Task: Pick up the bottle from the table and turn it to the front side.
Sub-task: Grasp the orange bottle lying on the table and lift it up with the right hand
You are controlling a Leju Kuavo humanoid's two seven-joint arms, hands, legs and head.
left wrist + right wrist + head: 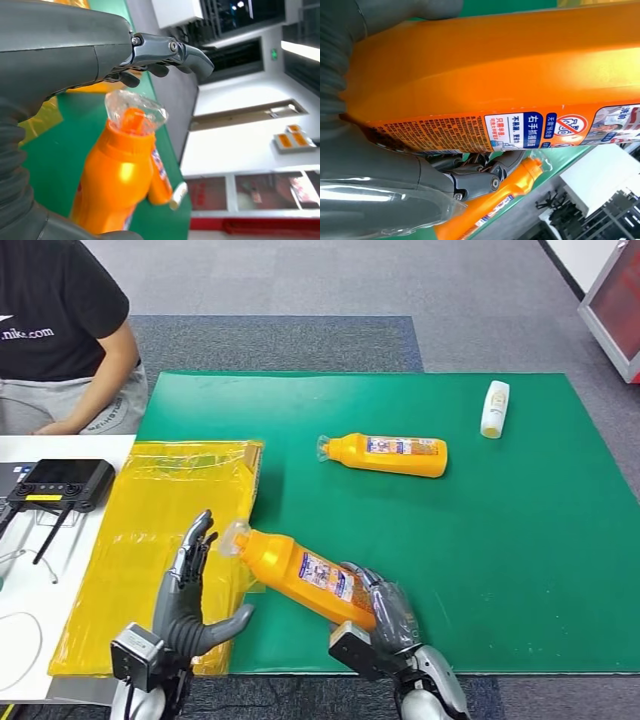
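Head view: right robot hand (381, 608) grips the base end of the orange bottle (302, 575), tilted with its cap end up-left over the near edge of the green surface (513, 560); left robot hand (189, 590) empty, fingers spread, just beside the cap. Second orange bottle (389, 454) and white bottle (495, 408) lie farther back. Left wrist view: wrapped cap (136, 112) close under the spread fingers (170, 50), not touching. Right wrist view: bottle body (490, 75) fills the palm, printed label (531, 131) facing sideways. Best to support the neck with the left robot hand, roll slowly, keep the base grip firm against slipping.
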